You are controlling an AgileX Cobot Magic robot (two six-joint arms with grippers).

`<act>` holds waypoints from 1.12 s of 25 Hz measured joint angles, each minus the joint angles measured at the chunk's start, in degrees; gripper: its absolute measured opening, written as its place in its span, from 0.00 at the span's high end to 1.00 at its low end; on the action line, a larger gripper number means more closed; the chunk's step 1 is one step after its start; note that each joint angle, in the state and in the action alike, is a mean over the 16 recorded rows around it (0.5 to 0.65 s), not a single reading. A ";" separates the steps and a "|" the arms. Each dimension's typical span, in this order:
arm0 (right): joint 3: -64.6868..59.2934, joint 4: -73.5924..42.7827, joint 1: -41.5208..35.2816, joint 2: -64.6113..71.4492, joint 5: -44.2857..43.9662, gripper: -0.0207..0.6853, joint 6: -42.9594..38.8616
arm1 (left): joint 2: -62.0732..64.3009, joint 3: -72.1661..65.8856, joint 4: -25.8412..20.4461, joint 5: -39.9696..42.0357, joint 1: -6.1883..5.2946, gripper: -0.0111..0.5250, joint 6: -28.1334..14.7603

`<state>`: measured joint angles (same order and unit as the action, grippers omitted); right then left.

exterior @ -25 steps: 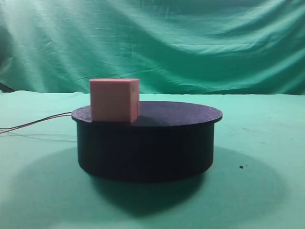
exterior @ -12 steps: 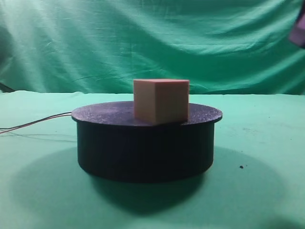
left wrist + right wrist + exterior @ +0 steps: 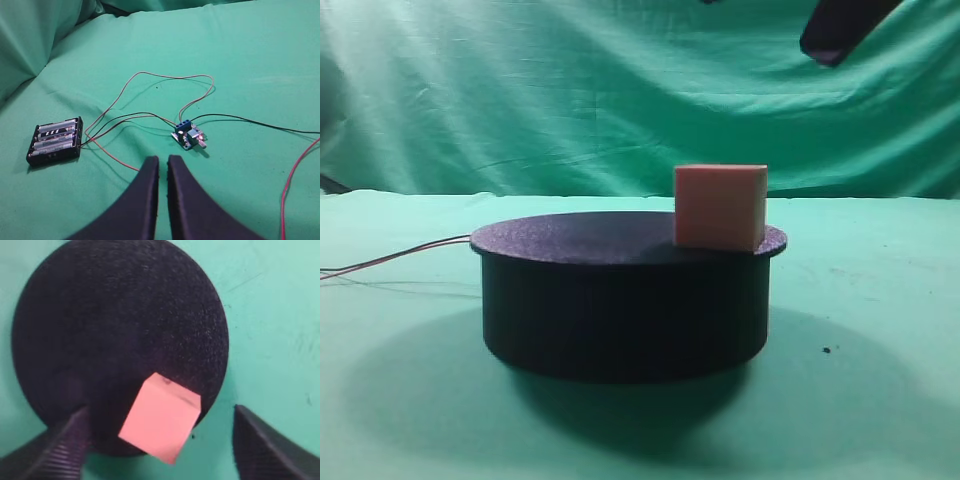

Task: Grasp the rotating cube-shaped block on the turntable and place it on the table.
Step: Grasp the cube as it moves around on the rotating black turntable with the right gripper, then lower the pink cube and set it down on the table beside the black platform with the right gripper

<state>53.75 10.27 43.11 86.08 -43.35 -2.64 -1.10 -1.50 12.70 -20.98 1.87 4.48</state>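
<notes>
The salmon-pink cube-shaped block (image 3: 720,207) sits on the right edge of the black turntable (image 3: 620,300) on the green table (image 3: 880,300). In the right wrist view the block (image 3: 161,417) lies at the disc's near rim (image 3: 75,305), between and well below my open right gripper (image 3: 160,440). A dark part of the right gripper (image 3: 840,28) shows at the top right of the exterior view, high above the block. My left gripper (image 3: 163,162) is shut and empty above bare cloth, away from the turntable.
Thin red and black wires (image 3: 390,262) trail left from the turntable. In the left wrist view a black battery holder (image 3: 54,140), a small blue circuit board (image 3: 189,136) and looping wires (image 3: 165,82) lie on the cloth. Draped green backdrop (image 3: 620,90) behind.
The block has ridden the turning disc from its left side through the middle to its right edge. The right gripper has come into view at the top right, moving leftward above the turntable.
</notes>
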 joint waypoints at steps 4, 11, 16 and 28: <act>2.06 -2.85 0.00 2.30 -2.08 0.42 -2.34 | 0.00 0.00 0.00 0.00 0.00 0.98 0.00; 2.01 -10.57 0.00 0.13 -5.51 0.63 -9.54 | 0.00 0.00 0.00 0.00 0.00 0.98 0.00; -2.31 -14.50 0.00 -2.18 -4.70 0.65 -14.47 | 0.00 0.00 0.00 0.00 0.00 0.98 0.00; -11.10 -14.90 0.00 -2.94 2.02 0.40 -19.16 | 0.00 0.00 0.00 0.00 0.00 0.98 0.00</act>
<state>42.64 -4.63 43.11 83.14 -41.33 -21.80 -1.10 -1.50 12.70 -20.98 1.87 4.48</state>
